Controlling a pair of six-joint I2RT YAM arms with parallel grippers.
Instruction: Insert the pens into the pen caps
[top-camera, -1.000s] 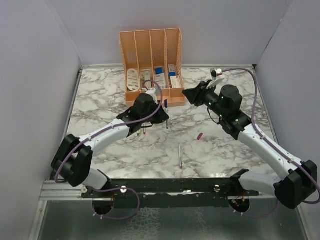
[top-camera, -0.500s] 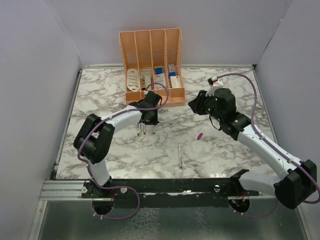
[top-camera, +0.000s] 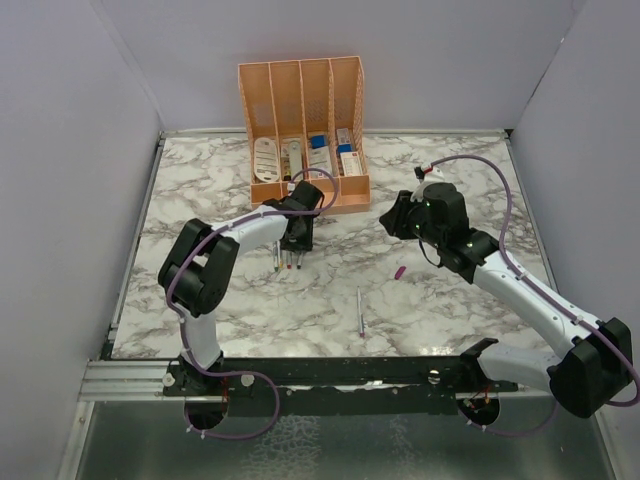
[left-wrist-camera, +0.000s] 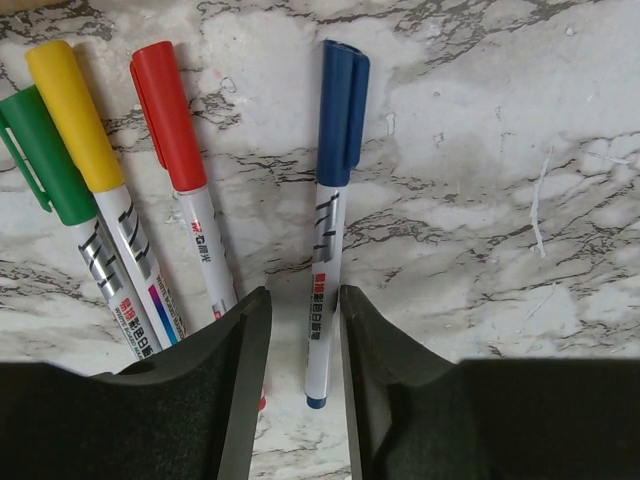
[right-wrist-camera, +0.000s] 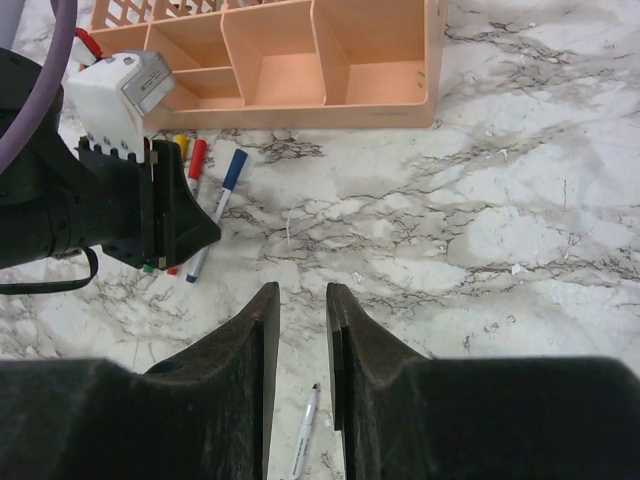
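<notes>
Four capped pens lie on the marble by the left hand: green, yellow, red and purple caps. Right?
No. The fourth cap is blue, not purple, as the left wrist view shows. The green cap, yellow cap and red cap are as stated.

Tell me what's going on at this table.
Four grey-white marker pens lie capped side by side on the marble table, near the peach slotted organizer: the green-capped pen, yellow-capped pen, red-capped pen and blue-capped pen. The left gripper hovers right over them, jaws slightly apart, holding nothing. The right gripper is empty too, jaws a little apart. One uncapped grey-white pen lies alone mid-table, with the small magenta cap apart from it.
</notes>
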